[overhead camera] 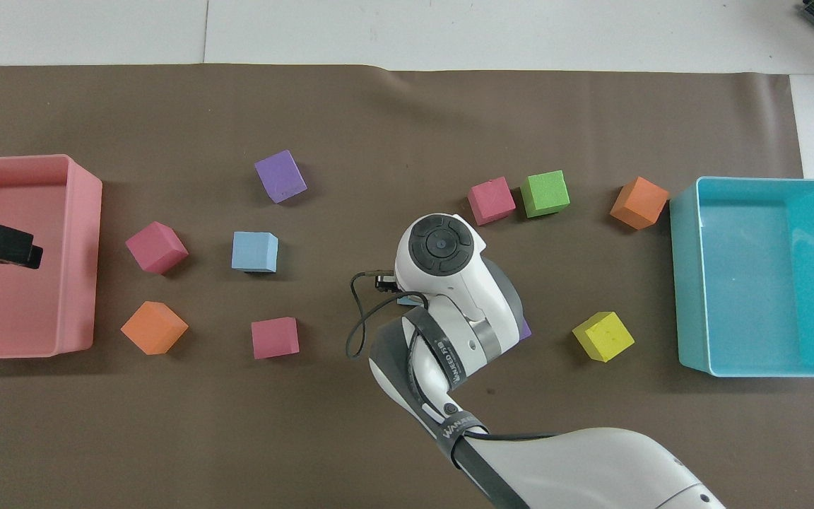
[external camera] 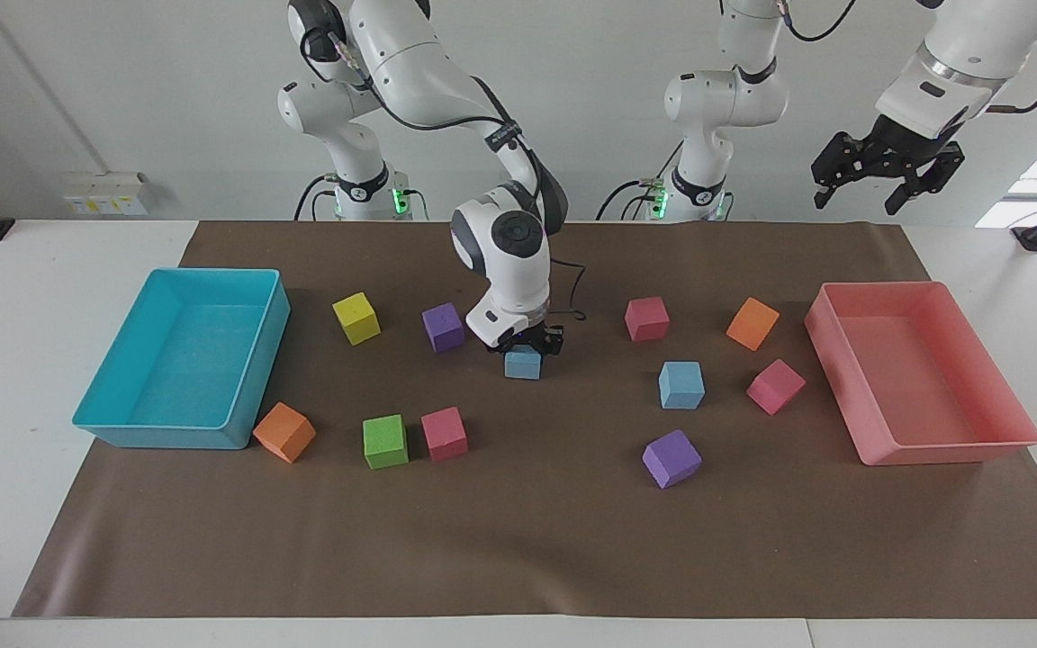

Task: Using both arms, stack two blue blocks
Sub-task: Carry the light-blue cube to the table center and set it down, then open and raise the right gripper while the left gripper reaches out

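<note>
Between the right gripper's (external camera: 525,346) fingers a blue block (external camera: 523,364) is pinched at mid-mat beside a purple cube (external camera: 443,327); a shallow pinch could let it twist or drop. Its mate, the second blue block (external camera: 681,384), lies well apart toward the left arm's end; the left gripper (external camera: 883,171) waits spread over the pink tray (external camera: 879,445); nothing is stacked yet.

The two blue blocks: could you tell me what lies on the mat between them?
Nothing; the mat is bare between the blue block in the right pincer and the free blue block, as the facing view shows.
</note>
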You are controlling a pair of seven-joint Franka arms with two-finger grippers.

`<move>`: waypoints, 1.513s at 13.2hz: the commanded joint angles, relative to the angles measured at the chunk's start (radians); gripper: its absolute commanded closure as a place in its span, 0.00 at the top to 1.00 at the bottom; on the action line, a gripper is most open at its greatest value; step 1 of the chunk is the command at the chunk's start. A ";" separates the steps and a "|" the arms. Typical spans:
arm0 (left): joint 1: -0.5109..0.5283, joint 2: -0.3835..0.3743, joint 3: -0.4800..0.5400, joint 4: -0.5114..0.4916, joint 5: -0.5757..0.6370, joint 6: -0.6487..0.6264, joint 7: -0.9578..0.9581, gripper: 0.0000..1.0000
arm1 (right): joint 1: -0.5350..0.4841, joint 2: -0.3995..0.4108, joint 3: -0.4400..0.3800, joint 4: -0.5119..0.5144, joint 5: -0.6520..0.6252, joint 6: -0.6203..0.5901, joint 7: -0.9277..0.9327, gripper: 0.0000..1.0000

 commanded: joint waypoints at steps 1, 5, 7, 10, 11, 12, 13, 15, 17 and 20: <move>0.011 -0.018 -0.007 -0.014 0.011 -0.008 -0.006 1.00 | -0.002 -0.023 0.002 -0.033 -0.013 0.030 -0.022 0.51; 0.011 -0.018 -0.007 -0.014 0.011 -0.008 -0.006 1.00 | -0.004 -0.020 0.002 -0.017 -0.013 0.027 -0.020 1.00; 0.011 -0.018 -0.007 -0.014 0.011 -0.008 -0.006 1.00 | -0.005 -0.031 -0.006 -0.008 -0.013 0.026 -0.015 1.00; 0.011 -0.018 -0.007 -0.014 0.011 -0.008 -0.006 1.00 | -0.021 -0.091 -0.018 -0.010 -0.014 0.018 -0.015 1.00; 0.011 -0.018 -0.007 -0.014 0.011 -0.008 -0.006 1.00 | -0.047 -0.120 -0.018 -0.010 -0.017 0.010 -0.020 1.00; 0.011 -0.020 -0.007 -0.016 0.011 -0.014 -0.006 1.00 | -0.074 -0.156 -0.017 -0.011 -0.031 -0.003 -0.025 1.00; 0.011 -0.020 -0.006 -0.016 0.011 -0.009 -0.005 1.00 | -0.103 -0.193 -0.015 -0.010 -0.048 -0.035 -0.032 1.00; 0.007 -0.018 -0.007 -0.016 0.011 -0.008 -0.011 1.00 | -0.146 -0.250 -0.015 -0.010 -0.060 -0.091 -0.095 1.00; 0.002 -0.018 -0.011 -0.016 0.004 0.003 -0.009 1.00 | -0.191 -0.293 -0.015 -0.010 -0.060 -0.147 -0.161 1.00; -0.006 0.000 -0.014 -0.011 0.004 0.037 -0.006 1.00 | -0.269 -0.321 -0.011 -0.019 0.014 -0.185 -0.267 1.00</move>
